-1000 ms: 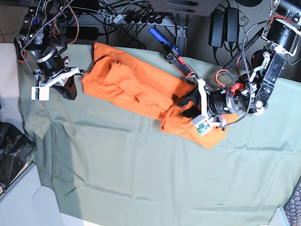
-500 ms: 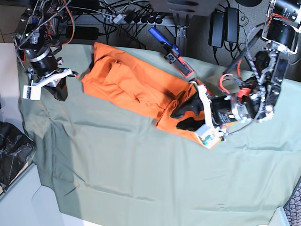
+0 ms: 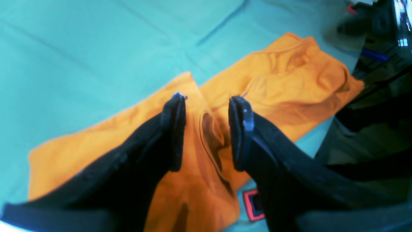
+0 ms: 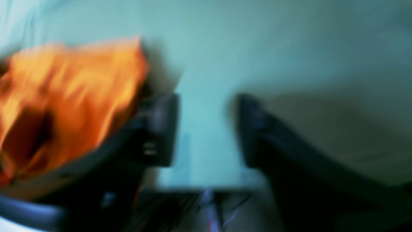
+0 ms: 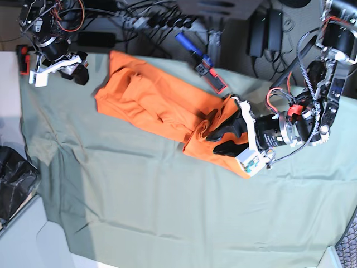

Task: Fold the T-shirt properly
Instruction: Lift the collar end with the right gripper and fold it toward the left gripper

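Sage-green cloth (image 5: 167,206) under orange T-shirt (image 5: 150,103), left tool (image 3: 206,129) parted above it, right tool (image 4: 206,129) seemingly parted, no legible writing

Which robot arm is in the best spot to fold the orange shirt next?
Probably the left one. Its pincer is open right over the T-shirt, with a cloth ridge between its fingers. The right pincer is open too, but sits off the shirt, over the green cloth.

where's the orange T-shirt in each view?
Base: T-shirt runs diagonally from upper left to centre, on the green cloth.
Left wrist: lower left to upper right, under and beyond the left pincer.
Right wrist: blurred, left edge.
Shared landmark: the green cloth.
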